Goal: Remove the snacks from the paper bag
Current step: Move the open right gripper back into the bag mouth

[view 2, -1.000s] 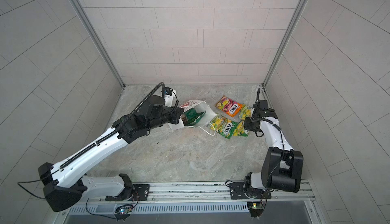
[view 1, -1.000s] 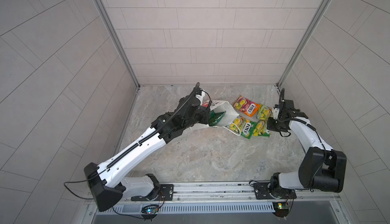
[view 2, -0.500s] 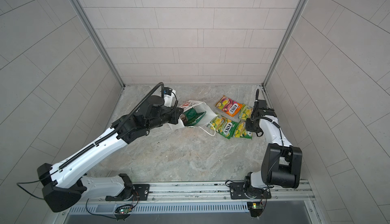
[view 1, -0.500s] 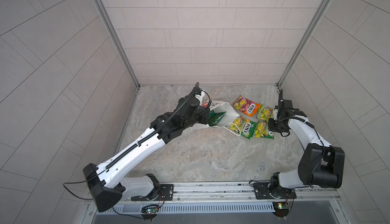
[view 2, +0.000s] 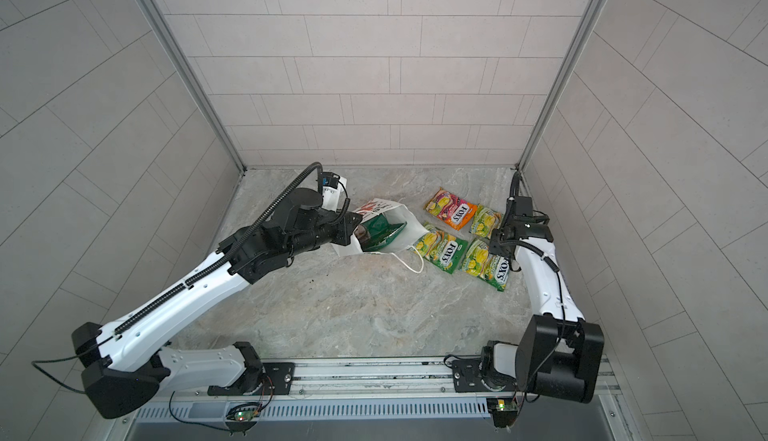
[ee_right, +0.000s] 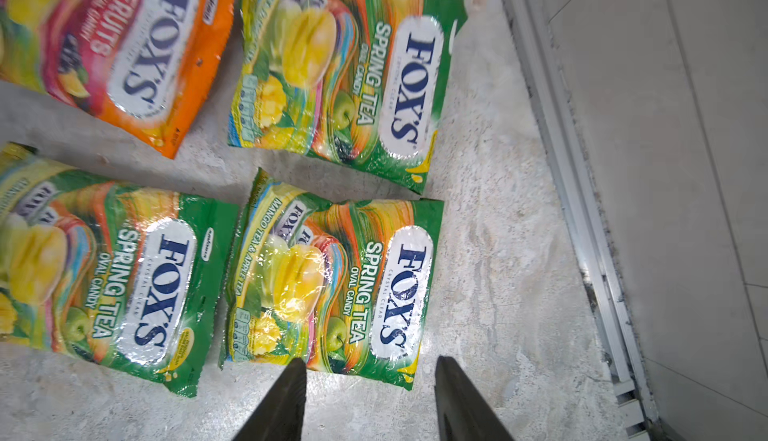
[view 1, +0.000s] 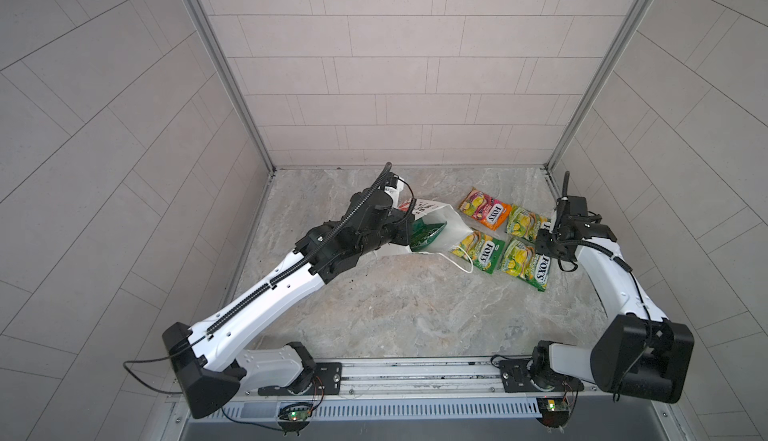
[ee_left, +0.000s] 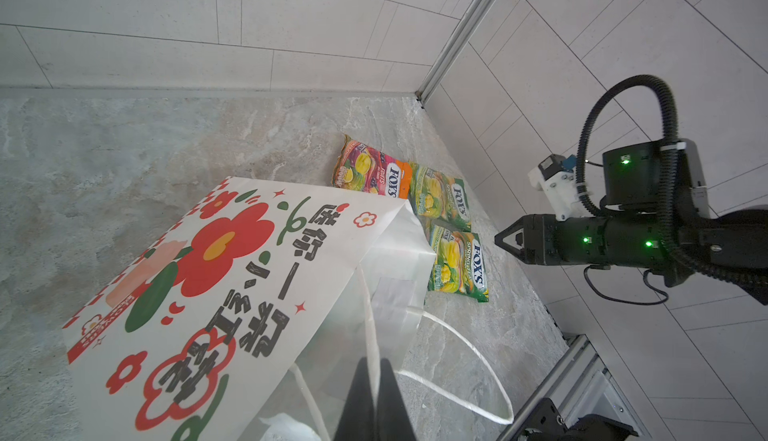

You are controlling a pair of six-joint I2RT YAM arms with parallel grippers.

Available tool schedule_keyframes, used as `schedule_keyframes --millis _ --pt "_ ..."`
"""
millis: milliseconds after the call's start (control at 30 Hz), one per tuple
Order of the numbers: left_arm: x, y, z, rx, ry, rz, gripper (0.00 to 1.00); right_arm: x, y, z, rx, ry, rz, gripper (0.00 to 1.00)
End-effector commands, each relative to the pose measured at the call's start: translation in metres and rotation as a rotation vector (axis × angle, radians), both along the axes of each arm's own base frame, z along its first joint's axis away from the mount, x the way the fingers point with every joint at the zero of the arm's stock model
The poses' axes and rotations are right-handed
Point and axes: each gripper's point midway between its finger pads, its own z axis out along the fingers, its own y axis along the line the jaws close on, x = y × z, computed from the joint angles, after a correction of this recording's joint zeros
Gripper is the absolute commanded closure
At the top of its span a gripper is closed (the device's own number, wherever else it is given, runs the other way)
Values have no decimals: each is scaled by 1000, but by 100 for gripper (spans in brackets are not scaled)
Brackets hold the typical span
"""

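Right end effector (ee_right: 370, 360) opened, glossy yellow-green packets (ee_right: 332, 285)

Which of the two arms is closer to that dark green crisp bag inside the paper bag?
Left. Its jaws are shut on the paper bag, beside the dark green crisp bag; the right arm's open jaws hover by the yellow-green packets.

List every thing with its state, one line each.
paper bag, lying on its side, mouth open.
green crisp bag, inside the paper bag.
orange packet, out, lying flat.
three yellow-green packets, out, lying flat.
left gripper, jaws shut on the paper bag.
right gripper, jaws open, empty.
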Motion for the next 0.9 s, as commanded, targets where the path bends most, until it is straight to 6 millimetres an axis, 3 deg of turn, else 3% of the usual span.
schedule_keyframes --millis 0,67,133,300,367,500,867 --pt "-7 -5 11 -25 -16 -45 100 -6 1 11 3 -86 -28 47" --pt "-8 -7 12 -34 -12 -55 100 -7 8 21 22 -148 -13 45" --pt "-9 -9 12 -42 -7 -61 100 -5 27 31 110 -213 49 44" --pt "-13 -12 14 -64 -1 -85 100 5 112 73 565 -452 260 45" --pt "-13 -12 13 -72 3 -83 100 6 135 93 713 -554 298 45" --pt "-12 -14 10 -89 14 -74 100 -3 171 128 796 -695 392 42" --pt "-8 -19 9 -139 42 -47 100 -26 275 136 893 -639 641 47"
